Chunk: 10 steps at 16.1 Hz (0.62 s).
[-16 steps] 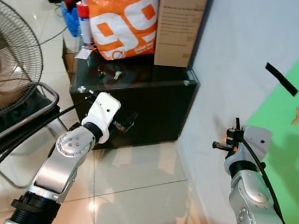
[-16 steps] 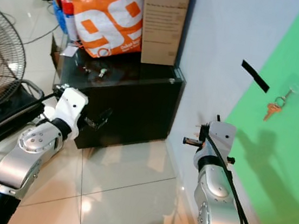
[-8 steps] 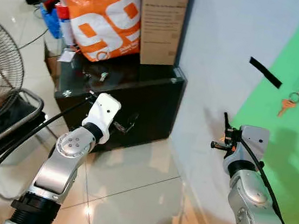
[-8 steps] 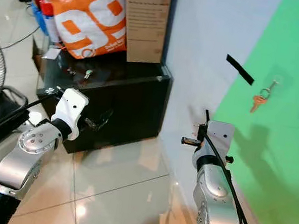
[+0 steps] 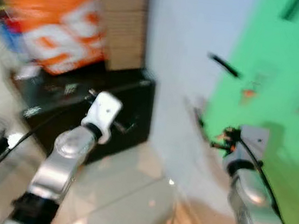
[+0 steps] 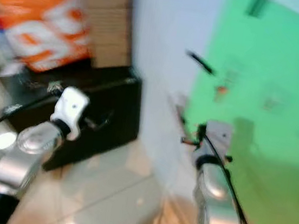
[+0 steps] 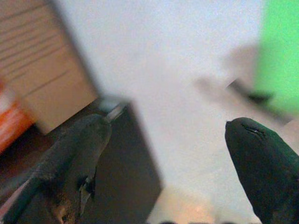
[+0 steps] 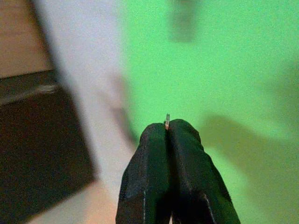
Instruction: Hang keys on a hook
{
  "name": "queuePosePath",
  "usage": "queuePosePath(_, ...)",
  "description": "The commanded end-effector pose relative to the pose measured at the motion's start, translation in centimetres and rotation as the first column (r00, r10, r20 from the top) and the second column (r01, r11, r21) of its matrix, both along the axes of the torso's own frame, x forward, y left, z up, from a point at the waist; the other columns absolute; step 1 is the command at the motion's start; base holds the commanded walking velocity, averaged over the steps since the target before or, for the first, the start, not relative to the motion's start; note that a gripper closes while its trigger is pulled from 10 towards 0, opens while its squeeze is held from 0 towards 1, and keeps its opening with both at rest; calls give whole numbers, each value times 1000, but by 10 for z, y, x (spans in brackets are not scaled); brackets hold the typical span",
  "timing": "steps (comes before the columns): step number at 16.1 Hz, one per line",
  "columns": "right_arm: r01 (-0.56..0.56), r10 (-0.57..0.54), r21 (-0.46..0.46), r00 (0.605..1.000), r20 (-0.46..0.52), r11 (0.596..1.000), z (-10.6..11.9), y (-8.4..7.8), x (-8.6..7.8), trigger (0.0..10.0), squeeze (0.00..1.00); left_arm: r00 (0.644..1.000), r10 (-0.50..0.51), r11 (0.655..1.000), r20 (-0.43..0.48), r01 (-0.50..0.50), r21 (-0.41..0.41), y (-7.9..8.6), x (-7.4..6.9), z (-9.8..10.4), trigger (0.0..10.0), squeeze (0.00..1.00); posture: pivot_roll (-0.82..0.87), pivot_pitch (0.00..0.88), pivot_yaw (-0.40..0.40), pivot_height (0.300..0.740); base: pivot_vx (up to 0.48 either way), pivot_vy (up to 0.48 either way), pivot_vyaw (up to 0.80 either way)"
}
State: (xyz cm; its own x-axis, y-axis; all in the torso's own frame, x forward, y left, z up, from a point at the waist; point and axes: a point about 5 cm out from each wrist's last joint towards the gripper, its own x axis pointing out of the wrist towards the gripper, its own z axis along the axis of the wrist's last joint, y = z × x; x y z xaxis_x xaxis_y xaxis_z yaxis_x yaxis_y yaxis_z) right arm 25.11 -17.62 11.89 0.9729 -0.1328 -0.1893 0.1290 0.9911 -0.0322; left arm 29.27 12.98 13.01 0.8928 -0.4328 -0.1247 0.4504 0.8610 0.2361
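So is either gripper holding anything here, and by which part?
The right gripper is shut on a thin metal sliver at its fingertips; only its tip shows, so what it is cannot be told. The left gripper is open, holding nothing.

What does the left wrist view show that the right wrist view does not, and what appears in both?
Left wrist view alone: the left gripper with its two black fingers spread wide apart, and a brown cardboard box with a blurred orange shape beside it.

Right wrist view alone: the right gripper with its fingers pressed together, a thin sliver of metal poking out at their tips.

Both: the pale wall, the green panel and the black cabinet, all blurred.
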Motion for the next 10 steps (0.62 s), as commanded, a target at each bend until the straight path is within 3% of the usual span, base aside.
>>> queuePosePath(1,-14,14,2,1000,28,1000,5,6,2,10000,0,1000,23,1000,8,-23,16,10,0,2,10000,0,-72,0,32,740,0,0,-800)
queuePosePath(10,-37,38,-18,998,47,999,10,9,5,10000,0,1000,4,999,7,-4,32,9,3,3,10000,0,-75,0,40,740,0,0,-800)
